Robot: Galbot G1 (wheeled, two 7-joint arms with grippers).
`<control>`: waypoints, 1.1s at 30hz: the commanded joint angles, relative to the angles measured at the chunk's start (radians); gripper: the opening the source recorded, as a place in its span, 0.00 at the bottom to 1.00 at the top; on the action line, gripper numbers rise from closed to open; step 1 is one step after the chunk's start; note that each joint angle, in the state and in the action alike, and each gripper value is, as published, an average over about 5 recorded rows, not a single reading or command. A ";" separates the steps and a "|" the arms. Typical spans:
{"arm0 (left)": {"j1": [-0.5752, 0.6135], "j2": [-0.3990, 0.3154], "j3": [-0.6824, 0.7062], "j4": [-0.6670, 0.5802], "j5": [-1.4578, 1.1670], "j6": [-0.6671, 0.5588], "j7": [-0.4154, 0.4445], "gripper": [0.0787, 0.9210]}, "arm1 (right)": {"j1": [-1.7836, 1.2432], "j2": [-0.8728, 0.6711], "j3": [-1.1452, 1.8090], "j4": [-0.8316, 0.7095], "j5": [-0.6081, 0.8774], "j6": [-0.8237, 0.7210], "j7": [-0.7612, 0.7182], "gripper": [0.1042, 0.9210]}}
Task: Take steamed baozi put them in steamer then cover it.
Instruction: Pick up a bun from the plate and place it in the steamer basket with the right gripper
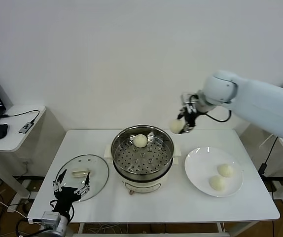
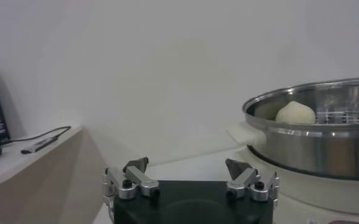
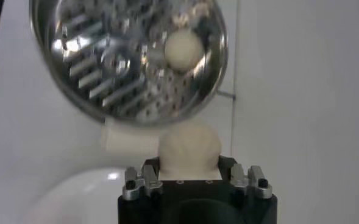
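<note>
The steamer (image 1: 118, 154) stands mid-table with one steamed baozi (image 1: 140, 140) on its perforated tray. My right gripper (image 1: 183, 125) hangs in the air just past the pot's rear right rim, shut on a second baozi (image 1: 176, 126). In the right wrist view that bun (image 3: 188, 148) fills the gap between the fingers of my right gripper (image 3: 189, 163), with the steamer (image 3: 106, 67) and its bun (image 3: 183, 49) beyond. Two more baozi (image 1: 225, 170) (image 1: 216, 182) lie on the white plate (image 1: 200, 160). The cover (image 1: 94, 165) lies flat to the left of the pot. My left gripper (image 1: 72, 186) is open at the cover's near edge.
The left wrist view shows my left gripper (image 2: 187, 167) open and empty, with the steamer wall (image 2: 313, 149) and a bun (image 2: 295, 112) to one side. A side table (image 1: 18, 128) with a laptop, mouse and cable stands at the far left. The wall is close behind.
</note>
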 commanded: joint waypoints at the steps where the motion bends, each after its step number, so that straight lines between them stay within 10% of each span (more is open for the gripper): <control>1: -0.001 -0.002 -0.007 -0.008 -0.001 0.001 0.001 0.88 | -0.024 0.248 -0.036 -0.044 0.180 -0.132 0.103 0.61; 33: -0.004 -0.013 -0.011 -0.007 0.002 -0.005 0.000 0.88 | -0.254 0.437 0.018 -0.264 0.103 -0.174 0.159 0.61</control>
